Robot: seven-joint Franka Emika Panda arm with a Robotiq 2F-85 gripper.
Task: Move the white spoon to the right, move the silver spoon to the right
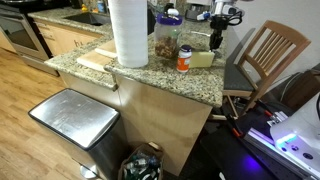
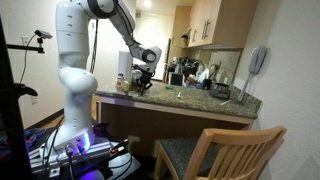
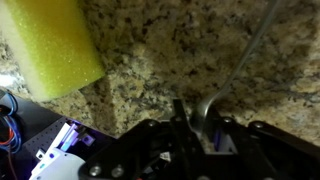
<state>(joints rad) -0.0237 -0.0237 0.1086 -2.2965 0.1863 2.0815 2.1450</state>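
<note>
The silver spoon [image 3: 232, 75] lies on the granite counter [image 3: 160, 60]. Its thin handle runs up to the top right of the wrist view and its wider end sits between my fingers. My gripper [image 3: 198, 118] is down at the counter with its fingers closed in on that end of the spoon. In both exterior views the gripper [image 1: 217, 40] [image 2: 143, 85] is low over the counter's end. A yellow sponge [image 3: 55, 45] lies just beside it and also shows in an exterior view [image 1: 202, 58]. I can make out the white spoon on the counter in an exterior view.
On the counter stand a paper towel roll [image 1: 128, 30], a jar [image 1: 167, 35], a small orange-labelled bottle [image 1: 184, 60] and a wooden board [image 1: 95, 58]. A wooden chair [image 1: 265, 55] stands past the counter's end. A steel bin [image 1: 75, 120] is below.
</note>
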